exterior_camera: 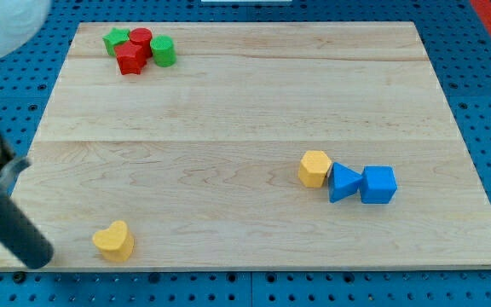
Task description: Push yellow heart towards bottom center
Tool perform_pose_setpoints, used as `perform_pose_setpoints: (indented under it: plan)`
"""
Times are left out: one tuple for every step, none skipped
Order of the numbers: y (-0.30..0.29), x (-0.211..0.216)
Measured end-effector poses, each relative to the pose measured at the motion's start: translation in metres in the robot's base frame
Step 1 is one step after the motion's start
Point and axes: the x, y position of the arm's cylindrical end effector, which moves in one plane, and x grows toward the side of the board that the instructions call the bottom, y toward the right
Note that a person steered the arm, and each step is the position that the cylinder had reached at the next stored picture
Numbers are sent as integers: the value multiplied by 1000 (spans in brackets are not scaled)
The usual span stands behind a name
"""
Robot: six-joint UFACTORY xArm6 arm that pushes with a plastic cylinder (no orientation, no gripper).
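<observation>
Moving bottom-left: my tip (37, 258) | yellow heart (114, 240) just right, apart | no claw fitted

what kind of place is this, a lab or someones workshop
Probably a robotics lab bench: a wooden board lies on a blue perforated base, small coloured blocks such as the yellow heart are scattered on it, and my tip is moving, left of the heart.

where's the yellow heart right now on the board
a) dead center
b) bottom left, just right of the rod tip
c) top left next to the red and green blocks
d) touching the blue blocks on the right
b: the yellow heart sits near the board's bottom-left corner, with my tip just to its left, apart from it.
</observation>
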Motion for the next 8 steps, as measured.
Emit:
perform_pose_setpoints:
  plan:
    - [5, 0]
    - [67, 0]
    - [122, 0]
    - [117, -11]
    - [57, -14]
    - [73, -32]
    - [93, -58]
    - [139, -59]
